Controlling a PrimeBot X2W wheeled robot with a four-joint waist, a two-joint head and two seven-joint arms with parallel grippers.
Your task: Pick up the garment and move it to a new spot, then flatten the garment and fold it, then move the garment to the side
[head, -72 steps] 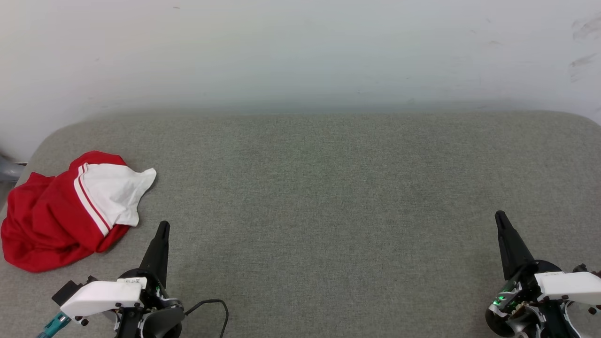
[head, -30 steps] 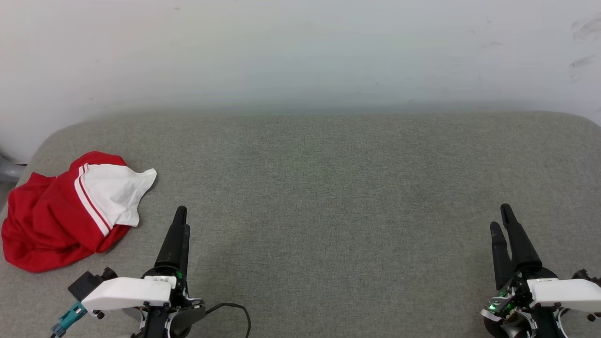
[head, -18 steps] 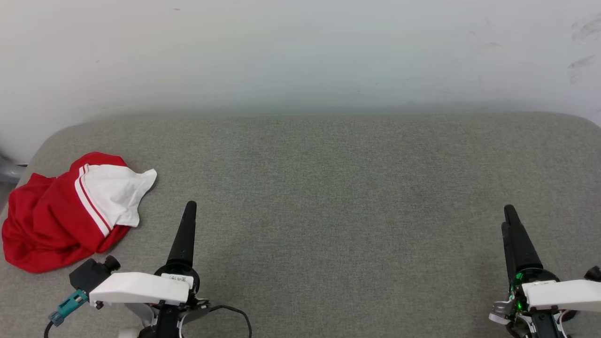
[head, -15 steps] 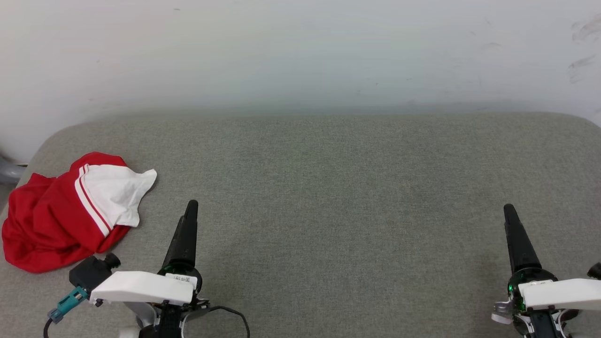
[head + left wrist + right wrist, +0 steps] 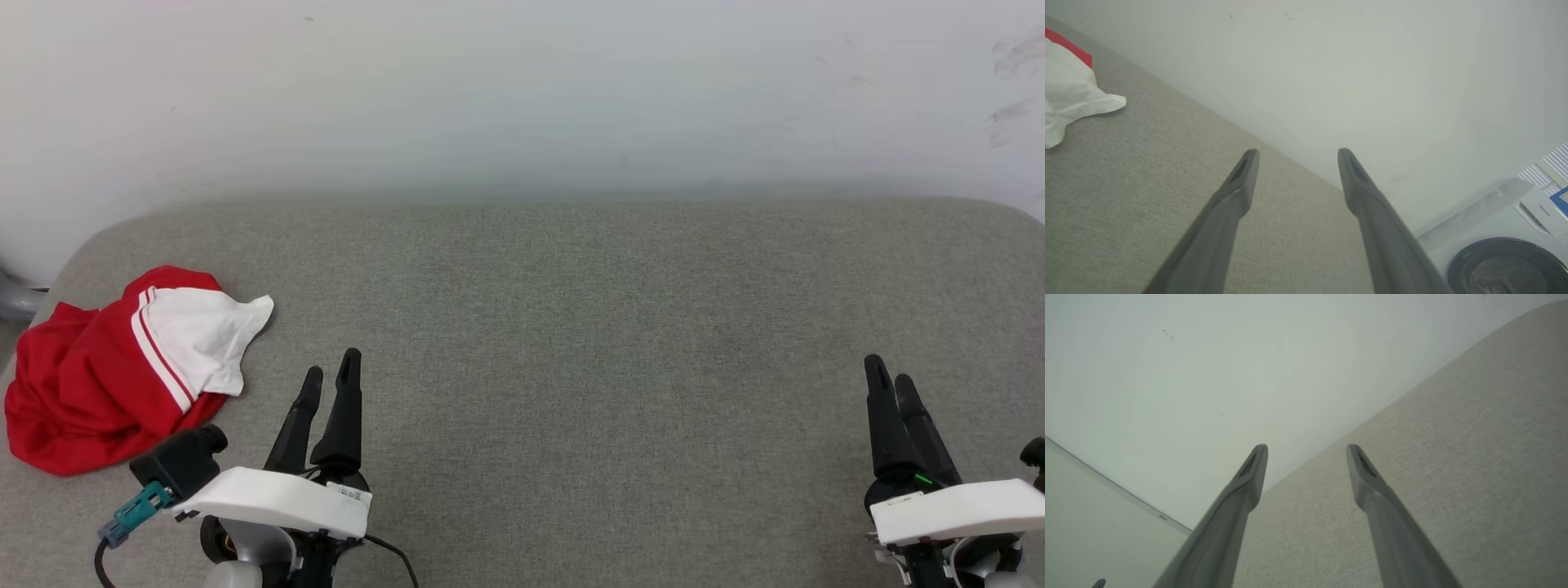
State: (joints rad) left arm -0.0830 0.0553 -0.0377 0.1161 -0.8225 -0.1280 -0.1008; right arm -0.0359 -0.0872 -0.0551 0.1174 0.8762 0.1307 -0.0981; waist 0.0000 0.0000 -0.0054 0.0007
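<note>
The garment lies crumpled at the left edge of the grey fabric surface, white sleeve on top. It looks soft, light and floppy, so pinch a raised red fold. Left gripper is near it, fingers spread and empty; right gripper is by the right edge, likewise.

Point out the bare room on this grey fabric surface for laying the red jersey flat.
The widest free patch of the grey fabric-covered surface runs between the open left gripper and the open right gripper, back to the white wall. The only crowded part is the left end, where the crumpled red-and-white jersey lies.
</note>
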